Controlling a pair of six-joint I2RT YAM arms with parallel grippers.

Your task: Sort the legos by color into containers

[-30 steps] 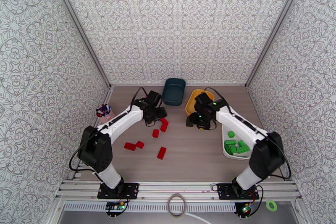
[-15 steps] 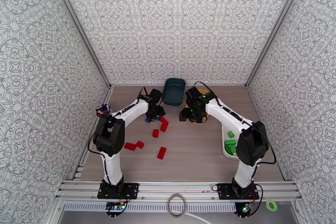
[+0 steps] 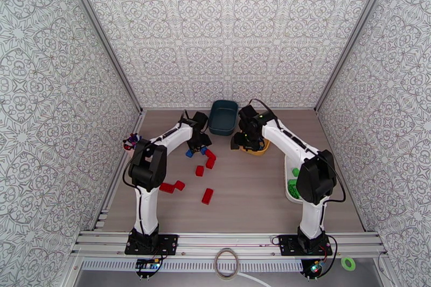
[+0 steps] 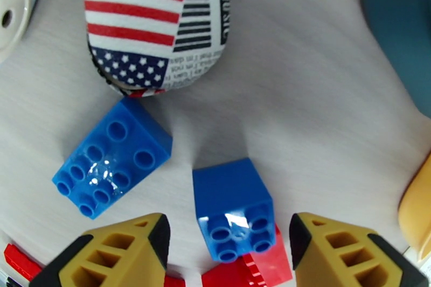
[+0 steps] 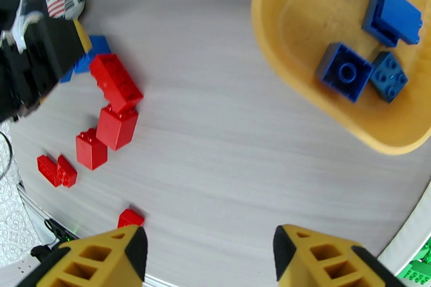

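Loose red legos [image 3: 207, 195] lie scattered on the left half of the worktop [image 3: 242, 196]. Just beyond them the left end effector [image 4: 229, 237] hangs open, its fingers [image 4: 153, 239] either side of a small blue lego [image 4: 233, 202] without touching it. A larger blue lego [image 4: 113, 156] lies beside that, near a striped packet [image 4: 156, 19]. The dark teal container [image 3: 223, 117] sits at the far edge. The right end effector [image 5: 207, 250] is open too, holding nothing, above bare worktop beside the yellow container [image 5: 280, 40], which holds three blue legos [image 5: 345, 70]. Green legos [image 3: 294, 172] lie in the white tray [image 3: 285, 180] on the right
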